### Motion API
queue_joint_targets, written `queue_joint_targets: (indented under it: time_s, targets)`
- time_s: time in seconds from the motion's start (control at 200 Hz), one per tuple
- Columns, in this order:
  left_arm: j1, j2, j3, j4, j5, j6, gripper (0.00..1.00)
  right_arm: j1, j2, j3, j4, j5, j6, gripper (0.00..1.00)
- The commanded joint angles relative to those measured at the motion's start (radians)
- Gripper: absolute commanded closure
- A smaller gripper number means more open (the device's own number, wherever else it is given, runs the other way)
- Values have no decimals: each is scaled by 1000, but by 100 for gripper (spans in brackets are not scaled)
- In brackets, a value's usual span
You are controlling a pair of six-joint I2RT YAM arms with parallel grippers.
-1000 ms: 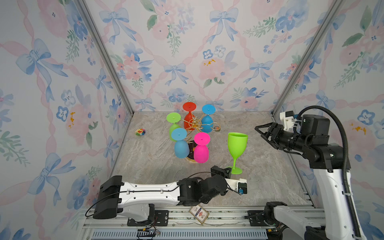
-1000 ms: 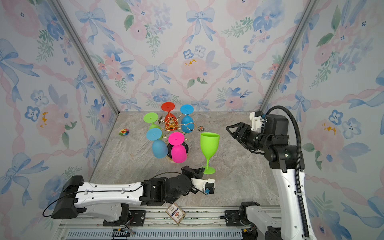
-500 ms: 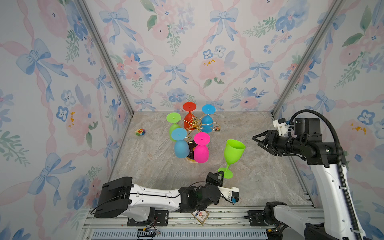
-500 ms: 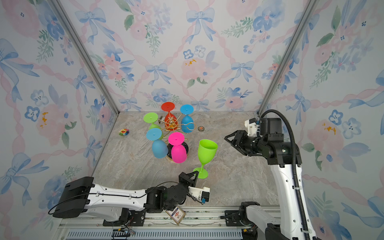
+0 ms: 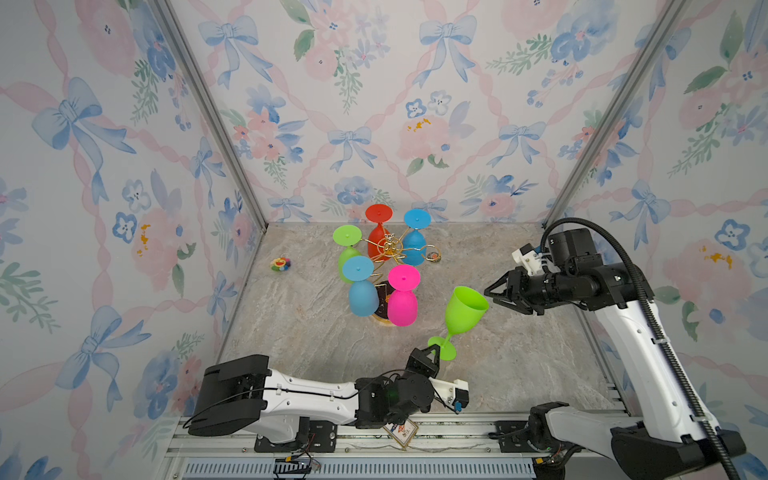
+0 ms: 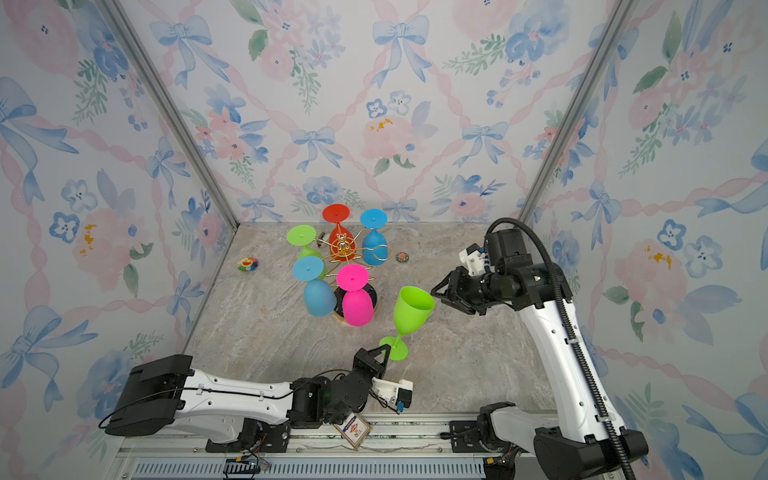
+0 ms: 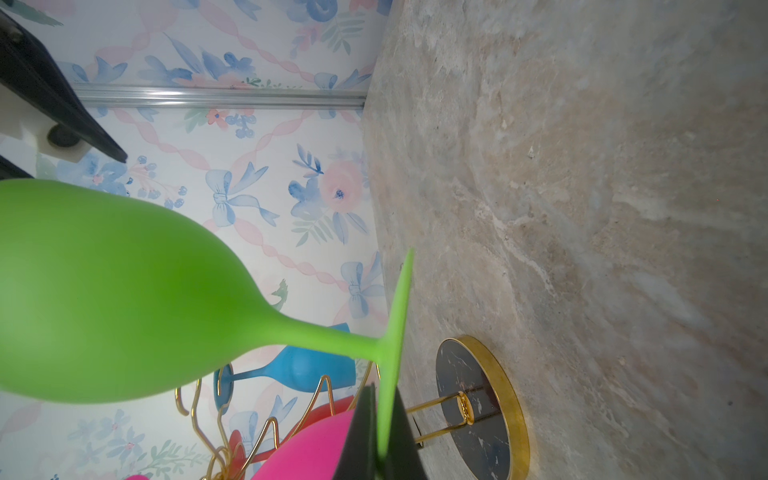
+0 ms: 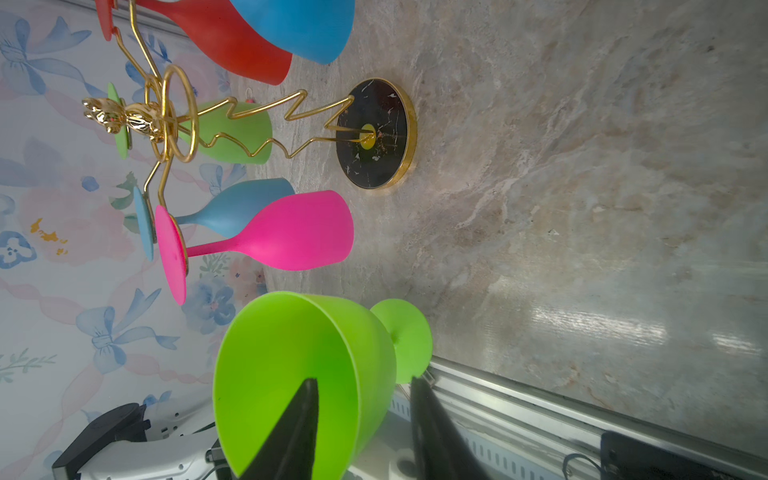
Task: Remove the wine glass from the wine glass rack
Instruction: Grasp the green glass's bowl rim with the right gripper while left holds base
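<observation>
Noting position: lime-green opaque stemmed wine glass (image 5: 463,309) (image 6: 409,309) is off the gold wire wine glass rack with round black gold-rimmed base (image 5: 390,249) (image 6: 343,249), near and to the right of it and apart from it, above the marble-patterned tabletop (image 5: 519,353). Long axis is tilted: foot low at the near-left end, open mouth high and leaning to the right. Left gripper (image 5: 434,353) (image 6: 384,353) is clamped on the edge of the foot disc; the left wrist view (image 7: 382,395) shows both black fingers pinching it. The foot does not touch the table. Right gripper (image 5: 488,296) (image 6: 435,296) is at the rim with its jaws parted; in the right wrist view (image 8: 363,380) one finger lies over the mouth and one outside the wall, contact not resolvable. Bowl interior (image 8: 270,353) holds nothing else. On the rack, five glasses hang mouth down from the arm loops: red (image 5: 378,245), two blue (image 5: 413,247) (image 5: 362,297), green (image 5: 347,259), pink (image 5: 402,305). One loop on the right side (image 5: 428,253) carries no glass. Small multicoloured toy (image 5: 280,264) lies at far left on the table.
</observation>
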Motion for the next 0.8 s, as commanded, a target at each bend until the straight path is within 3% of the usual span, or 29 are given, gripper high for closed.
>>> queue_joint_targets:
  time_s: [0.0,0.415,0.795]
  targets:
    - [-7,-24,-19,37,-27,41,100,27,16,32,-61,-6,-21,65]
    - [-7,-54,-66,40,-33,80,100,60,60,46,-128,-5,-54,72]
    - [-7,-86,-95,64,-56,141,100,105,97,30,-173,-36,-79,71]
